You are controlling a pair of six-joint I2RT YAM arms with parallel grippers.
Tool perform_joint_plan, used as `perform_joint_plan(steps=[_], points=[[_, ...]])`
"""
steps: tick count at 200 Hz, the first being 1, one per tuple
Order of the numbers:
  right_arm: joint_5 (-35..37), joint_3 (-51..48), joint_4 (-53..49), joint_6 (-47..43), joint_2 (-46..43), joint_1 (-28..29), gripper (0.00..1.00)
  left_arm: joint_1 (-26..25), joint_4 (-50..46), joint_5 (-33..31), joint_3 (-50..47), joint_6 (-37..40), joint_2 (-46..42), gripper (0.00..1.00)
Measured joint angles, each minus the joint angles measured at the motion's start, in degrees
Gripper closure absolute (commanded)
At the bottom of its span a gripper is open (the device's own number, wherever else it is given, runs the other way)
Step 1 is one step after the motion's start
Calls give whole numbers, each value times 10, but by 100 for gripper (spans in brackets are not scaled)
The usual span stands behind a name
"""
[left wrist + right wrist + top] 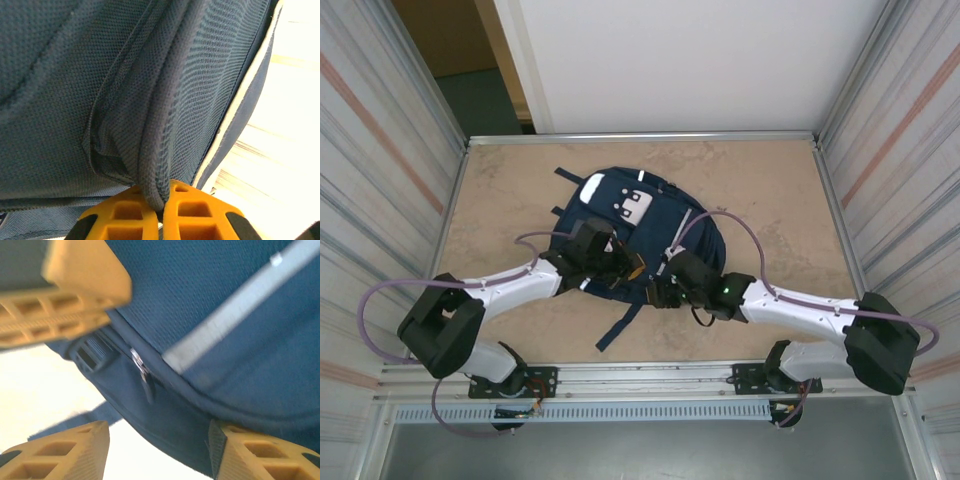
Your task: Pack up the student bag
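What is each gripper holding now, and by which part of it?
The left gripper is shut on a piped seam of the navy backpack. The right gripper stands open at the backpack's edge and grips nothing.

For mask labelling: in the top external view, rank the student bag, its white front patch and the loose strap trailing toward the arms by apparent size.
1. student bag, by far the largest.
2. white front patch.
3. loose strap: about the patch's length but much thinner.
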Motion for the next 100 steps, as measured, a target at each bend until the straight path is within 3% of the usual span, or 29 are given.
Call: perform_joint_plan(steps=[41,100], points=[[14,19,-7,7,35,6,46,-1,10,-4,0,-7,3,100],[140,79,-30,120,122,43,68,-2,37,-4,1,-11,22,100]])
